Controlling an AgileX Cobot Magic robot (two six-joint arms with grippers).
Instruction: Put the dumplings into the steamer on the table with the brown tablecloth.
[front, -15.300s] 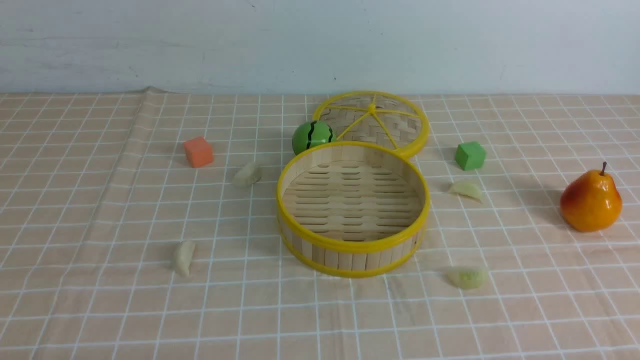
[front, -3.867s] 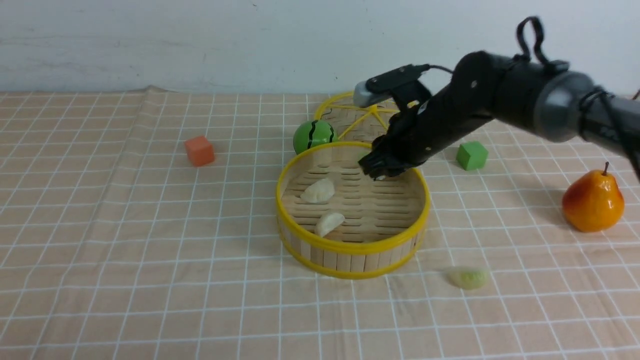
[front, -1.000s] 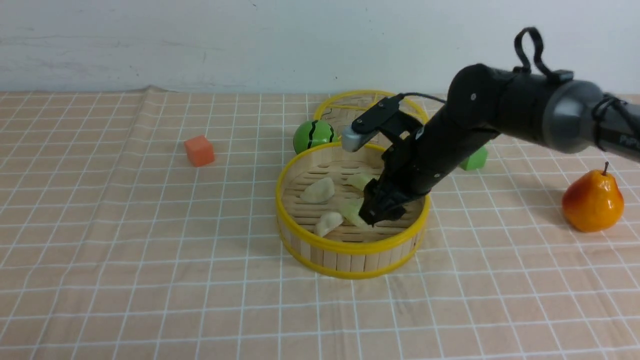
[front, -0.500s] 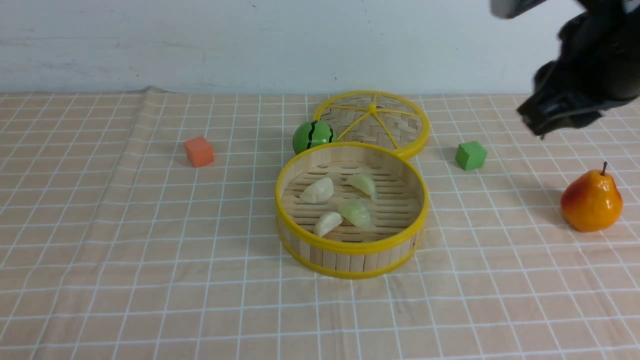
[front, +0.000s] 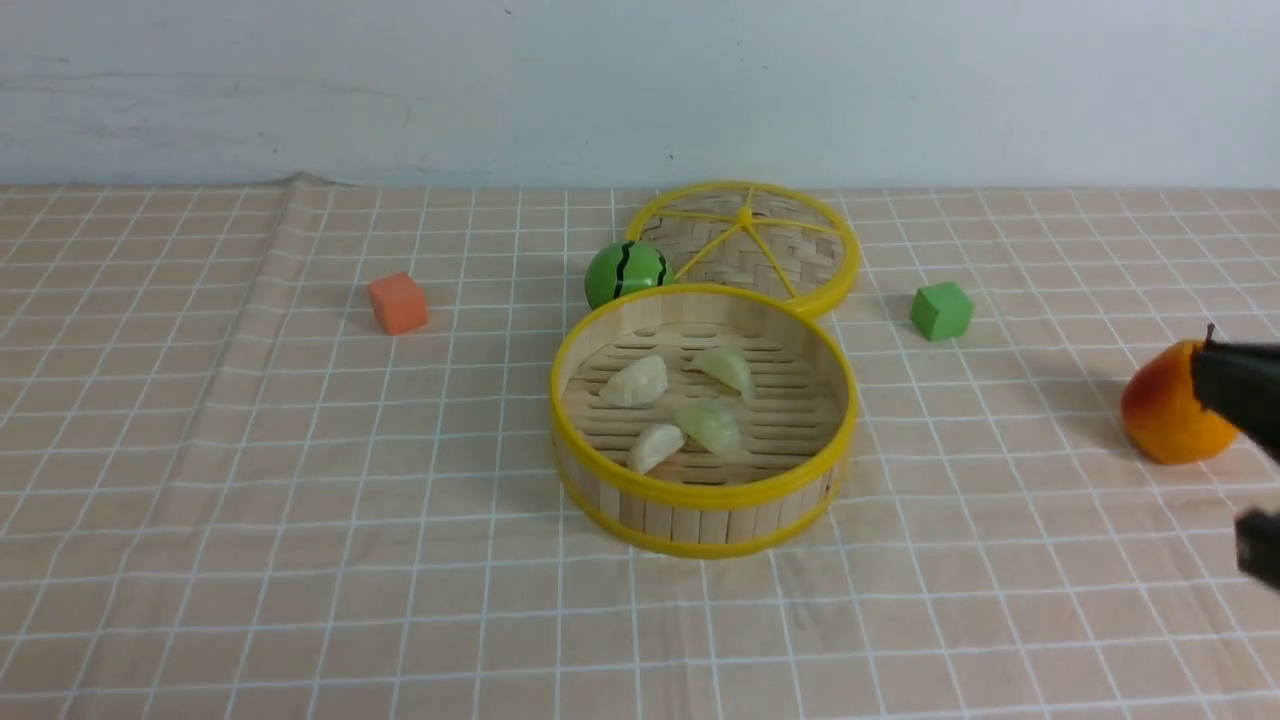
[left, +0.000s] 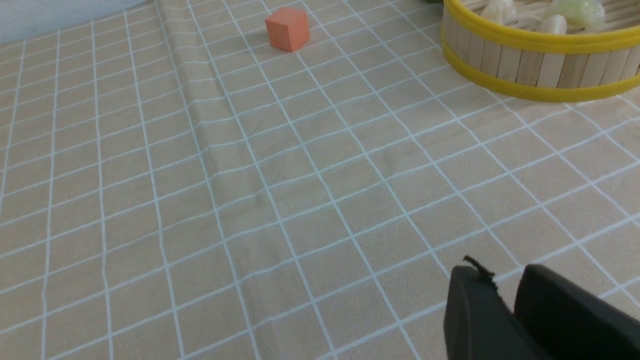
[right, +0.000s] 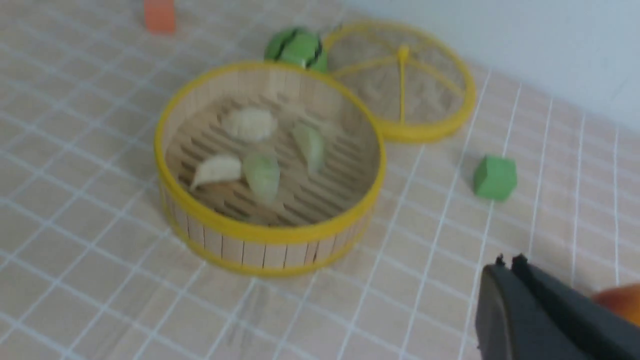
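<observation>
All four dumplings (front: 690, 410) lie inside the steamer (front: 700, 495), on its slatted floor, and the steamer stands in the middle of the counter (front: 1000, 620) on the brown tablecloth (front: 200, 450). The right gripper (right: 510, 265) is raised at the far right of the front view, partly covering the pear (front: 1160, 415). It is well apart from the steamer, its jaws are pressed together and it holds nothing. The left gripper (left: 505, 285) shows only in its own wrist view, partly open and empty above bare cloth, with the steamer well away from it. The rear cream-white dumpling (front: 634, 381) lies left of centre, its long axis running roughly left to right and rising a little toward the right. The front cream-white dumpling (front: 656, 446) sits close to the near wall, its long axis slanting from near-left to far-right. The rear green dumpling (front: 727, 368) slants the other way, from far-left to near-right. The front green dumpling (front: 710, 426) lies just beside the front cream-white one, but I cannot tell whether they touch, and its axis is hard to read. Behind the steamer the woven lid (front: 745, 245) lies flat, and a green striped ball (front: 625, 272) sits beside the lid. An orange cube (front: 397, 302) sits off to the left and a green cube (front: 940, 310) to the right.
</observation>
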